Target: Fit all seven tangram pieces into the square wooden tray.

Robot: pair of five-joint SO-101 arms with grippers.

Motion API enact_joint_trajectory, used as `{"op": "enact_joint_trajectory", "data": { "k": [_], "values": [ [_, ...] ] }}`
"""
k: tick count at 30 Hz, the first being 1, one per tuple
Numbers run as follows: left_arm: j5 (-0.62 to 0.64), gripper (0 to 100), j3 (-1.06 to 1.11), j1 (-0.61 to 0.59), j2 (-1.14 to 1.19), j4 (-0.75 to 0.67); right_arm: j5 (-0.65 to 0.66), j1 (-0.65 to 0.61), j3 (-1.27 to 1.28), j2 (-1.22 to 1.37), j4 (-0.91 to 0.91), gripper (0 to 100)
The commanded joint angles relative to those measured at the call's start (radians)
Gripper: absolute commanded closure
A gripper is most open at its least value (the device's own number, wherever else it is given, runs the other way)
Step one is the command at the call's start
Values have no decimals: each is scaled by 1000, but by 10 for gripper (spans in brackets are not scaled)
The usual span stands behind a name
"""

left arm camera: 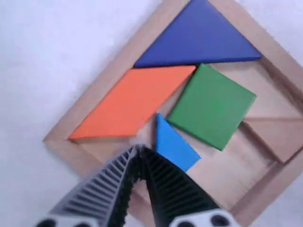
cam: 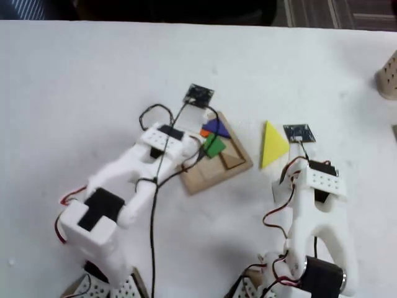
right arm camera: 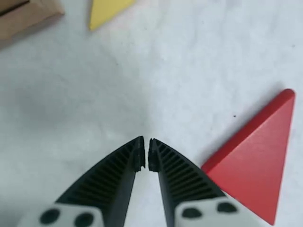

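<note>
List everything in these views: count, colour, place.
tray: one, bare wood, mid-table.
large triangle: one, dark blue, in the tray.
parallelogram: one, orange, in the tray.
square: one, green, in the tray.
small triangle: one, light blue, in the tray.
yellow triangle: one, yellow, beside the tray.
red triangle: one, red, by the right gripper.
perforated block: one, tan, table's right edge.
table: one, white.
left gripper: one, black, shut, over the tray.
right gripper: one, black, shut, over bare table.
</note>
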Motion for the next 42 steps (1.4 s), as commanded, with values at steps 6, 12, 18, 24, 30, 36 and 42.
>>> {"op": "enact_joint_trajectory", "data": {
  "k": [6,12,18,24,30,36,42],
  "values": [
    [3,980,14,71,-59,-15,12,2,-3,-35,-15,981],
    [5,980,32,65,-151,-20,12,2,-3,-35,-15,981],
    [5,980,187,71,-295,-230,12,2,-3,-35,-15,981],
    [6,979,160,88,-179,-327,12,2,-3,-35,-15,981],
    [5,979,63,116,-68,-216,12,2,-3,-35,-15,981],
    [5,979,54,111,-68,-91,12,2,-3,-35,-15,981],
    [5,979,63,111,-139,-35,12,2,-3,-35,-15,981]
  ]
}}
